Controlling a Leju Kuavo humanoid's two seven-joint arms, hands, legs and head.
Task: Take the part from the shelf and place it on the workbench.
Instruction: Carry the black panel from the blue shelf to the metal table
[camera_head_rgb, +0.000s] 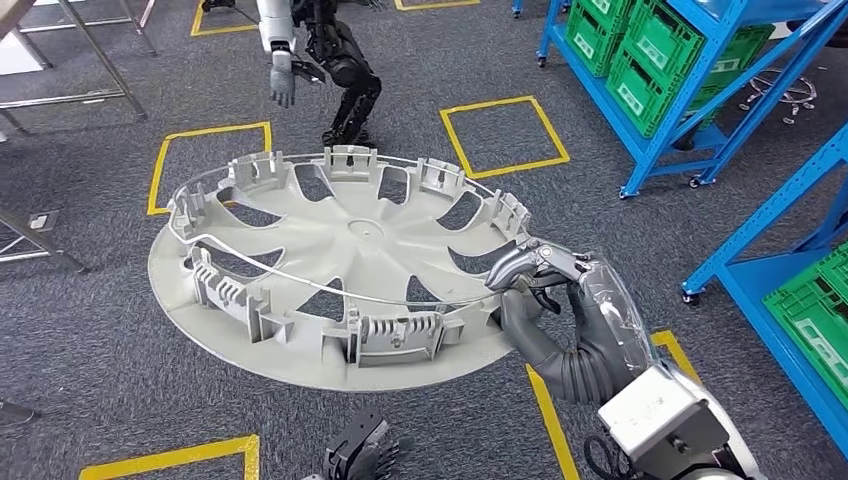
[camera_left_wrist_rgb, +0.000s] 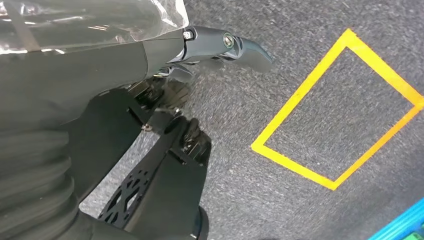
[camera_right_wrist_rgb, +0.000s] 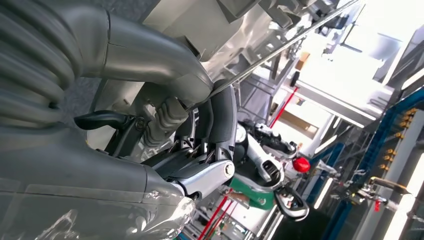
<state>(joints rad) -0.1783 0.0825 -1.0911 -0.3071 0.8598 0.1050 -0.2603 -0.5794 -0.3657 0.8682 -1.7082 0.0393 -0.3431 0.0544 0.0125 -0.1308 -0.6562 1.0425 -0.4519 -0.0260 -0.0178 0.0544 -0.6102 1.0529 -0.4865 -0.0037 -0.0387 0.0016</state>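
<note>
- From my head view the light is even and fairly bright; the grey carpet (camera_head_rgb: 90, 330) shows no hard shadows, just a soft dark band under the near rim of the wheel cover (camera_head_rgb: 340, 270).
- The picture is sharp in the middle; the blue shelving (camera_head_rgb: 690, 90) at the far right leans and bows a little toward the edge.
- At my left wrist, the carpet is smeared with motion blur, and the clear plastic wrap (camera_left_wrist_rgb: 75, 22) carries pale glare streaks.
- At my right wrist, the far background is blown out to white, and my right hand (camera_right_wrist_rgb: 200, 150) is close, dim and slightly soft.
</note>
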